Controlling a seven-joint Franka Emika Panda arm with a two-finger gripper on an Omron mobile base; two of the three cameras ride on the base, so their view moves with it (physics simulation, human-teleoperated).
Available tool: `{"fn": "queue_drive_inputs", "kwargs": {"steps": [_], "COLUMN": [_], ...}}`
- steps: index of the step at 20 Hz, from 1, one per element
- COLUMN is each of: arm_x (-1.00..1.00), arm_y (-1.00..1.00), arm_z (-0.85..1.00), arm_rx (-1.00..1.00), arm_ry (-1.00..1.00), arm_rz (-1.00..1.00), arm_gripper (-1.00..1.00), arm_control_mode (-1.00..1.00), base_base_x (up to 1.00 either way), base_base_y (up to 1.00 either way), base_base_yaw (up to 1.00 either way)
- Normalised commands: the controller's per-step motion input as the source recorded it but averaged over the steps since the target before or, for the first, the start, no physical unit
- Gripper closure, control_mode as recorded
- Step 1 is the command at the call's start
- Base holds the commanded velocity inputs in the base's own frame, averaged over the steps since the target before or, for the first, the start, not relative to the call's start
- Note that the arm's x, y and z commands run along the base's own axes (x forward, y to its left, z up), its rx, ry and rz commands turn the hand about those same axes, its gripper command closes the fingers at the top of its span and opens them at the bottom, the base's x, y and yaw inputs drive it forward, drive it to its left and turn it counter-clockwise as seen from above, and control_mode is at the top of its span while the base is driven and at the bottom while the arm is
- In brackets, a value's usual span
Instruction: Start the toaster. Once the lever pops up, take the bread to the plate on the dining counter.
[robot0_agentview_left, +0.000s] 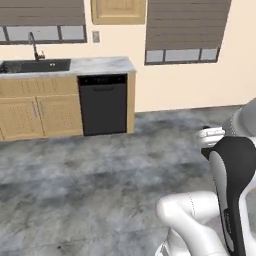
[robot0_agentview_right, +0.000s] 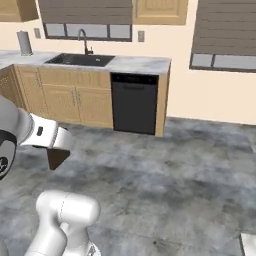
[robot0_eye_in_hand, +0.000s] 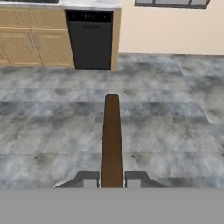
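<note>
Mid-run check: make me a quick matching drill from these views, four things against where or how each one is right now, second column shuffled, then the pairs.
Things:
1. bread
2. dishwasher
3. sink
4. paper towel roll

Places or states:
A. set into the marble worktop, under a faucet
B. edge-on between the gripper fingers
C. upright at the worktop's far left
D. black, at the cabinet run's right end

Pairs: 1-B, 2-D, 3-A, 4-C

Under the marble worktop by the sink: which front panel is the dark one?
The black dishwasher, at the worktop's right end. The cabinet doors left of it are light wood. The gripper holds the thin dark brown bread slice edge-on.
</note>
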Motion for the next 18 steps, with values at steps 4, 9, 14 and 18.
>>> {"fn": "queue_drive_inputs", "kwargs": {"steps": [4,9,14,18], "arm_x": [0.0,0.0,0.0,0.0], "arm_y": [0.0,0.0,0.0,0.0], "arm_z": [0.0,0.0,0.0,0.0], "arm_rx": [0.0,0.0,0.0,0.0], "arm_ry": [0.0,0.0,0.0,0.0], "arm_rz": [0.0,0.0,0.0,0.0], "arm_gripper": [1.0,1.0,1.0,1.0], "arm_control_mode": [1.0,1.0,1.0,1.0], "base_base_x": [0.04,0.14,0.3,0.47], "base_base_y": [0.26,0.3,0.39,0.78], "base_base_yaw": [0.57,0.56,0.57,0.53]}}
